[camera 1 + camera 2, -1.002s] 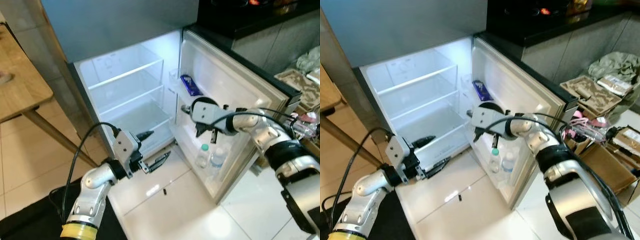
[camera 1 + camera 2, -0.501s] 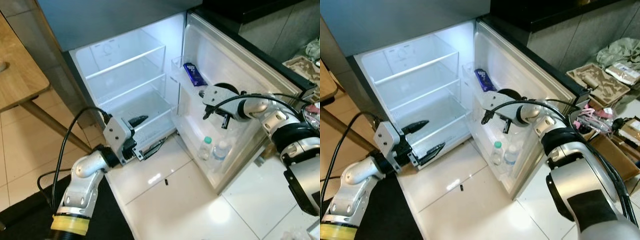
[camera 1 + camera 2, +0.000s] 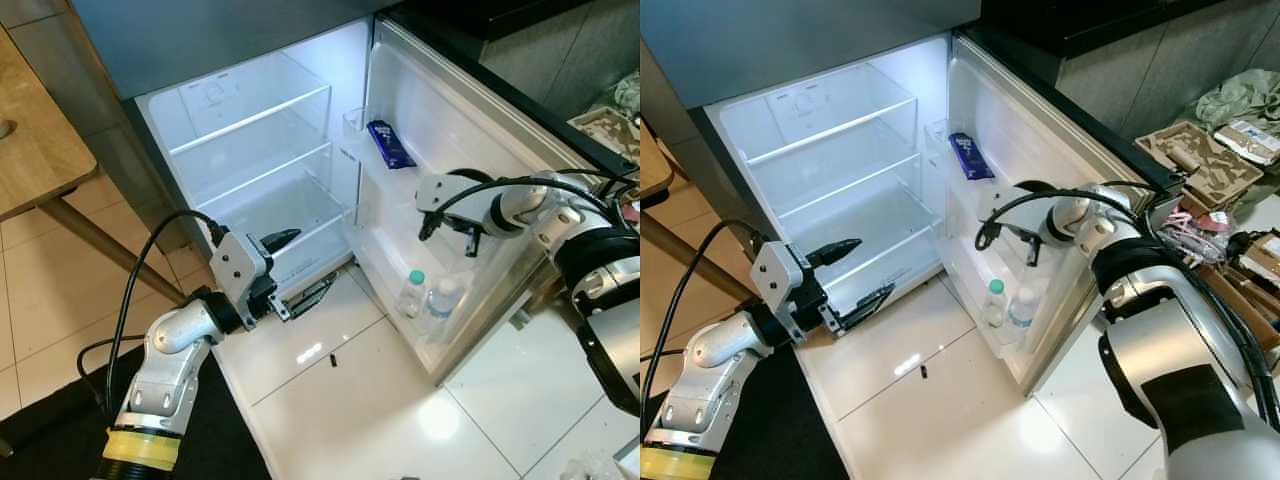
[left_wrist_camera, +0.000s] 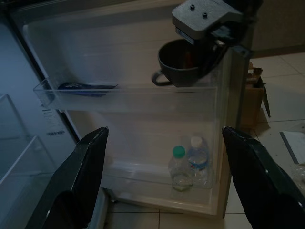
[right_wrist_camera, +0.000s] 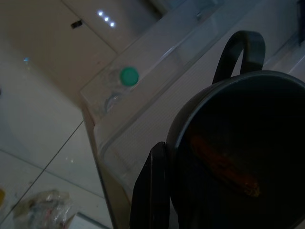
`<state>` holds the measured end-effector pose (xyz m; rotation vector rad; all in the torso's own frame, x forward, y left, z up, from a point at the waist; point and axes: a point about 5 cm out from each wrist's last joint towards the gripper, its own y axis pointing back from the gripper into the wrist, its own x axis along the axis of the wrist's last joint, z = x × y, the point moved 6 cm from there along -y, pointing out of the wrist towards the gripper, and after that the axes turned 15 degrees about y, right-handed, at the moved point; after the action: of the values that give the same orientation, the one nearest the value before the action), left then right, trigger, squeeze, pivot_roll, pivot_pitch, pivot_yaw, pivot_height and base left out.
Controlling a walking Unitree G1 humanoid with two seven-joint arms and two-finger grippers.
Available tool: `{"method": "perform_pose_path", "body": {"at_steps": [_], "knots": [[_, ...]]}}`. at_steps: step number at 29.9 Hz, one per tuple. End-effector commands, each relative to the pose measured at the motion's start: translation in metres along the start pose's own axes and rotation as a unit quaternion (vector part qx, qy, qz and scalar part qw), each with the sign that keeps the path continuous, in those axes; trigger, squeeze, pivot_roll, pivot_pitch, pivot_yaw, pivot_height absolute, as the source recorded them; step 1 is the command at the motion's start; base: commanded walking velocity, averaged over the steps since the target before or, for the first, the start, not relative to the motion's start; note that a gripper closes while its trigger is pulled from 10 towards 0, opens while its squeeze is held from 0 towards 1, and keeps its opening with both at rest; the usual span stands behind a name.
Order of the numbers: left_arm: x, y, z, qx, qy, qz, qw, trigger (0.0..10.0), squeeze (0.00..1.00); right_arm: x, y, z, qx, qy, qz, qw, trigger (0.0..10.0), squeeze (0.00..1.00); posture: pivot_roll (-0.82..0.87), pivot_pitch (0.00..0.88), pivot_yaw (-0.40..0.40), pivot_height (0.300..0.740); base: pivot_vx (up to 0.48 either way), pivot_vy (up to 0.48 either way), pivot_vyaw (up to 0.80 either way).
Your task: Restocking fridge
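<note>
Dark grey mug (image 4: 183, 64): pinched at its rim by the right claw (image 4: 209, 45), held at the open fridge door's (image 3: 470, 150) top shelf.
Left claw (image 3: 290, 270): fingers spread wide, empty, low before the fridge shelves.
Bottom door shelf: two clear plastic bottles (image 3: 425, 297).
Top door shelf: blue packet (image 3: 385, 143).

Fridge (image 3: 250, 150) stands open on a white tiled floor (image 3: 330, 400); its glass shelves (image 3: 255, 120) are lit and bare. Open door (image 3: 470, 130) carries two racks: the upper door rack (image 3: 375, 165) holds a blue packet (image 3: 388, 145) lying flat; the lower door rack (image 3: 420, 325) holds a green-capped bottle (image 3: 409, 295) and a white-capped bottle (image 3: 437, 303), upright and just beside each other.
</note>
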<state>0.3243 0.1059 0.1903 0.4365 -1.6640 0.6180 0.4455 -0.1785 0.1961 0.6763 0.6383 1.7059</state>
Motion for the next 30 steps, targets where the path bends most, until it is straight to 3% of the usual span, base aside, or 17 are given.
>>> {"method": "perform_pose_path", "body": {"at_steps": [1, 4, 10, 12, 13, 14, 16, 17, 18, 28, 29, 30], "knots": [[-0.003, 0.002, 0.003, -0.006, -0.001, -0.011, 1.0, 10.0, 0.0, -0.002, 0.004, -0.003, 0.029, 0.021, -0.004, 0.999, 0.0, 0.0, -0.08, 0.212, 0.015, 0.74, 0.0, 0.0, 0.0], [-0.004, 0.002, 0.003, -0.006, -0.001, -0.011, 1.0, 10.0, 0.0, -0.004, 0.003, -0.011, 0.054, 0.028, -0.003, 0.998, 0.0, 0.0, -0.08, 0.211, 0.015, 0.74, 0.0, 0.0, 0.0], [-0.004, 0.001, 0.004, -0.008, 0.0, -0.011, 1.0, 10.0, 0.0, -0.008, 0.004, -0.011, 0.055, 0.028, -0.013, 0.998, 0.0, 0.0, -0.08, 0.208, 0.012, 0.74, 0.0, 0.0, 0.0], [-0.004, 0.0, 0.005, -0.009, 0.0, -0.011, 1.0, 10.0, 0.0, -0.007, 0.004, -0.008, 0.043, 0.03, -0.013, 0.999, 6.9, 0.0, -0.08, 0.207, 0.012, 0.74, 0.0, 0.0, 0.0], [-0.004, 0.001, 0.005, -0.01, -0.001, -0.011, 1.0, 10.0, 0.0, -0.006, 0.004, -0.006, 0.039, 0.032, -0.013, 0.999, 6.9, 0.0, -0.08, 0.207, 0.012, 0.74, 0.0, 0.0, 0.0], [-0.005, 0.001, 0.005, -0.01, -0.001, -0.012, 1.0, 10.0, 0.0, -0.004, 0.005, -0.005, 0.035, 0.029, -0.009, 0.999, 10.0, 0.0, -0.08, 0.207, 0.012, 0.74, 0.0, 0.0, 0.0], [-0.005, 0.001, 0.005, -0.01, -0.001, -0.012, 1.0, 10.0, 0.0, -0.004, 0.005, -0.004, 0.034, 0.029, -0.007, 0.999, 10.0, 0.01, -0.08, 0.206, 0.012, 0.74, 0.0, 0.0, 0.0], [-0.005, 0.001, 0.005, -0.01, -0.001, -0.012, 1.0, 10.0, 0.0, -0.002, 0.006, -0.003, 0.032, 0.028, -0.003, 0.999, 10.0, 0.73, -0.08, 0.206, 0.011, 0.74, 0.0, 0.0, 0.0], [-0.006, 0.001, 0.005, -0.01, -0.001, -0.013, 1.0, 10.0, 0.0, -0.001, 0.006, -0.001, 0.029, 0.027, 0.002, 0.999, 10.0, 1.0, -0.08, 0.206, 0.011, 0.74, 0.0, 0.0, 0.0], [-0.006, 0.001, 0.005, -0.01, 0.0, -0.013, 1.0, 10.0, 0.0, 0.015, 0.013, 0.016, -0.005, 0.014, 0.042, 0.999, 10.0, 1.0, -0.08, 0.2, 0.013, 0.74, 0.0, 0.0, 0.0], [-0.006, 0.0, 0.005, -0.011, -0.001, -0.012, 1.0, 10.0, 0.0, 0.017, 0.015, 0.019, -0.013, 0.015, 0.046, 0.999, 10.0, 0.9, -0.08, 0.2, 0.013, 0.74, 0.0, 0.0, 0.0], [-0.006, 0.0, 0.005, -0.011, -0.001, -0.012, 1.0, 10.0, 0.0, 0.017, 0.015, 0.019, -0.013, 0.015, 0.046, 0.999, 10.0, 0.9, -0.08, 0.2, 0.013, 0.74, 0.0, 0.0, 0.0]]}}
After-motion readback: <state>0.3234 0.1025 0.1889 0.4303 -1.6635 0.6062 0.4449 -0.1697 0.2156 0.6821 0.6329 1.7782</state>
